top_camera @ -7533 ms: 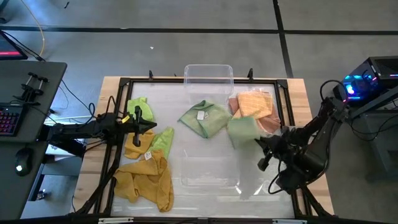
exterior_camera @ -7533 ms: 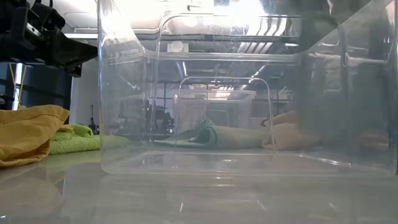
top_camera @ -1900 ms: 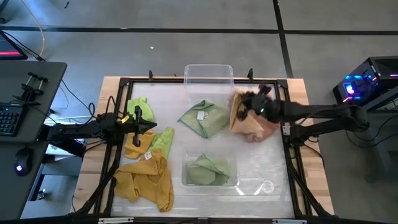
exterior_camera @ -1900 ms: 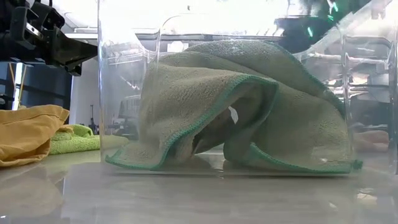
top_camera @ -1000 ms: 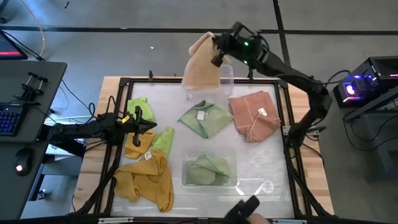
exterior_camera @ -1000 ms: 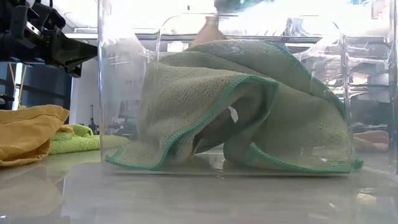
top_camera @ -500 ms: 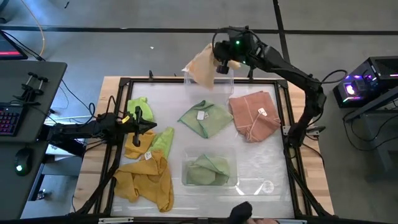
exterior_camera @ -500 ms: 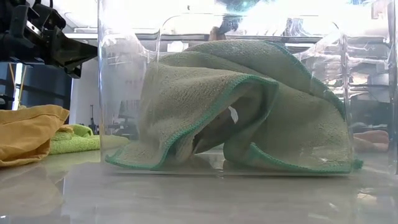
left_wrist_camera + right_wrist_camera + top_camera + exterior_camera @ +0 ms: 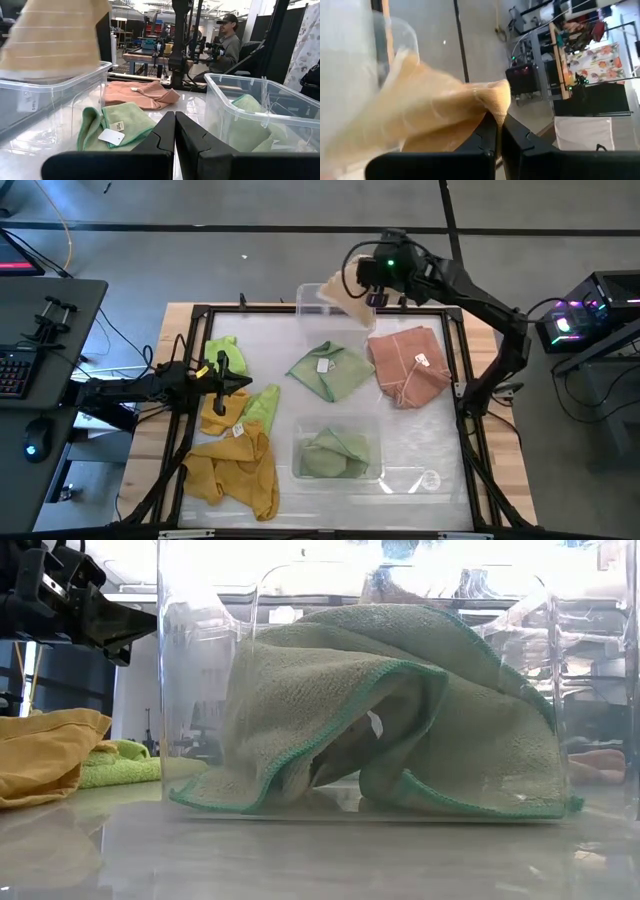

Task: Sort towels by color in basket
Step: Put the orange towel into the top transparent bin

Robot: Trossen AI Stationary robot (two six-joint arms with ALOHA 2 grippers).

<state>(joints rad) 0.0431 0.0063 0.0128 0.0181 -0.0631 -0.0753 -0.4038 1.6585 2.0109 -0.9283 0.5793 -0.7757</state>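
Raised over the far bin point(image 9: 335, 298), right tool point(image 9: 362, 292) pinches peach towel point(image 9: 343, 300); right wrist view confirms.

Two dark, near-black jointed arms. Right arm point(image 9: 470, 290): slim matte links, rounded joint housings, green indicator light glowing on wrist block just behind right gripper point(image 9: 352, 292). Left arm point(image 9: 130, 388): black links, yellow-and-white marking near left gripper point(image 9: 232, 380). Fingers point(image 9: 160, 137): flat, angular black plastic, bevelled edges, straight seam between.
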